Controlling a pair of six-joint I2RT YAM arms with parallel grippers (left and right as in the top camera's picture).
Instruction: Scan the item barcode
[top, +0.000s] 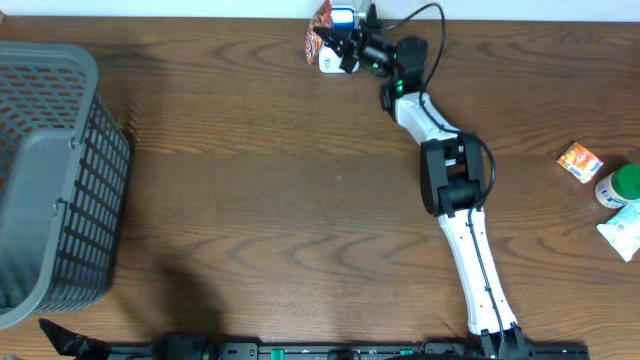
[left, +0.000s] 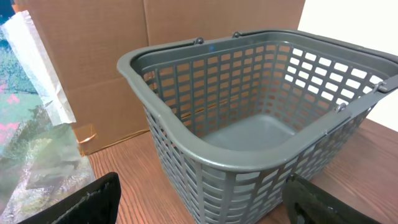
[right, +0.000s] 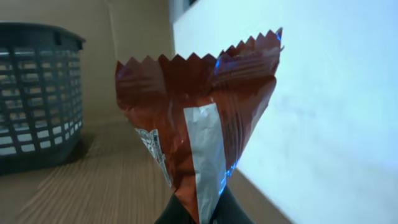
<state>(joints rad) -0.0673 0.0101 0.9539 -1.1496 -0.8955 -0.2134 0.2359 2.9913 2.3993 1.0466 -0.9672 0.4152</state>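
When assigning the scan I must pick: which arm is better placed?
Right: the right claw is shut on the packet; the left claw stands open and empty, facing the basket.

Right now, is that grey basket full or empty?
Empty, as far as it shows. The left wrist view looks down into the grey basket, and the part of its floor in view is bare, with nothing lying inside.

Bench (top: 280, 200) count
One basket (top: 50, 180), one red snack packet (top: 316, 42), one orange packet (top: 580, 161), one green-capped bottle (top: 622, 186), one white pouch (top: 625, 235).
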